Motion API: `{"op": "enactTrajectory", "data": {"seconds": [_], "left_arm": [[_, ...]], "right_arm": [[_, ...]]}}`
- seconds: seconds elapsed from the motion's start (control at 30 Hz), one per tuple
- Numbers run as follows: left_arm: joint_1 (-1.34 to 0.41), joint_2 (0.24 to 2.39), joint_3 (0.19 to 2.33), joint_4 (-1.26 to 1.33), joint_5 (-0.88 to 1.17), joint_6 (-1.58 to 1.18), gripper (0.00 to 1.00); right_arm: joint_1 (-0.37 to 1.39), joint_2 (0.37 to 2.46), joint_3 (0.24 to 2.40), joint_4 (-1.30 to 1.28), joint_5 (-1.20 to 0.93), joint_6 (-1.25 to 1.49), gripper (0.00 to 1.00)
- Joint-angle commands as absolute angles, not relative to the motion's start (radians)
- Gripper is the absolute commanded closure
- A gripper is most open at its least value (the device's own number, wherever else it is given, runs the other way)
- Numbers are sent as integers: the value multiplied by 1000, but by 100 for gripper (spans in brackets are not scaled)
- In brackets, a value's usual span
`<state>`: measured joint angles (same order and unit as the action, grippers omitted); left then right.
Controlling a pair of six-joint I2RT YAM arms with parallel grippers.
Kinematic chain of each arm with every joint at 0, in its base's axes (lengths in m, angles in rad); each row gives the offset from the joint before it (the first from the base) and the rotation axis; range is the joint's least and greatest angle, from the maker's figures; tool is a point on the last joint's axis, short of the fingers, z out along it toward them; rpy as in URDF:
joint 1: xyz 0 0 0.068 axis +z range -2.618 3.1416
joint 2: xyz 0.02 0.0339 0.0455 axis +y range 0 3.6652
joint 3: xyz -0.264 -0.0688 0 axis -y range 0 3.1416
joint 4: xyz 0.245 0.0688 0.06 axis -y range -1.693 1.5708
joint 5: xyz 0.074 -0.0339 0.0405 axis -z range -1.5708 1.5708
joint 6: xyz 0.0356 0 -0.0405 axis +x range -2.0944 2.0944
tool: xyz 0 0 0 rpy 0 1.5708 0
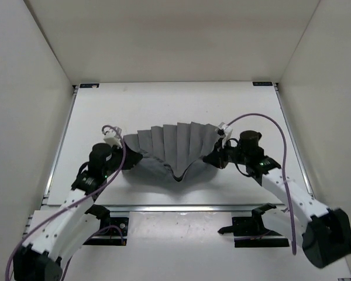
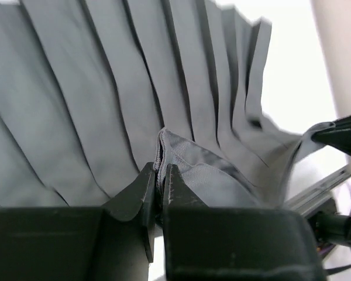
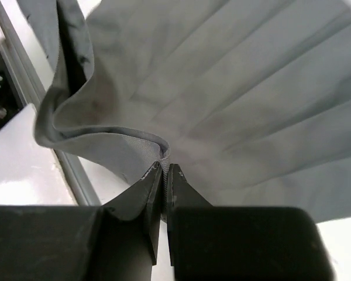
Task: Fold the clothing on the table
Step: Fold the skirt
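The clothing (image 1: 175, 145), a grey pleated skirt, is fanned out on the middle of the white table (image 1: 105, 111). Its near edge is held up at both ends and sags to a point in between. My left gripper (image 1: 128, 157) is shut on the left end of that edge. In the left wrist view its jaws (image 2: 159, 171) pinch a folded hem of the clothing (image 2: 105, 88). My right gripper (image 1: 214, 157) is shut on the right end. The right wrist view shows its jaws (image 3: 164, 170) clamped on a curled edge of the clothing (image 3: 240, 93).
A metal edge rail (image 1: 181, 206) runs along the table's near side, just behind the arm bases. White walls stand on the left, right and far sides. Purple cables (image 1: 263, 120) loop above both arms.
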<state>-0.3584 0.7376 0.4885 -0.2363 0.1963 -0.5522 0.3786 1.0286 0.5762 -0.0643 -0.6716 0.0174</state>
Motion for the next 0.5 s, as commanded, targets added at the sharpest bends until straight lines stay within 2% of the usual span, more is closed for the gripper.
{"op": "enactTrajectory", "data": {"seconds": [0.0, 0.23, 0.37, 0.47], "left_arm": [[-338, 608, 433, -388, 182, -618, 100], [-308, 563, 434, -494, 183, -606, 100], [-290, 571, 501, -463, 109, -600, 100], [-278, 609, 586, -416, 57, -566, 100]], "right_arm": [[368, 886, 523, -101, -621, 92, 100], [217, 599, 416, -187, -724, 136, 100], [123, 590, 454, -187, -795, 109, 100], [127, 664, 532, -158, -793, 91, 100]]}}
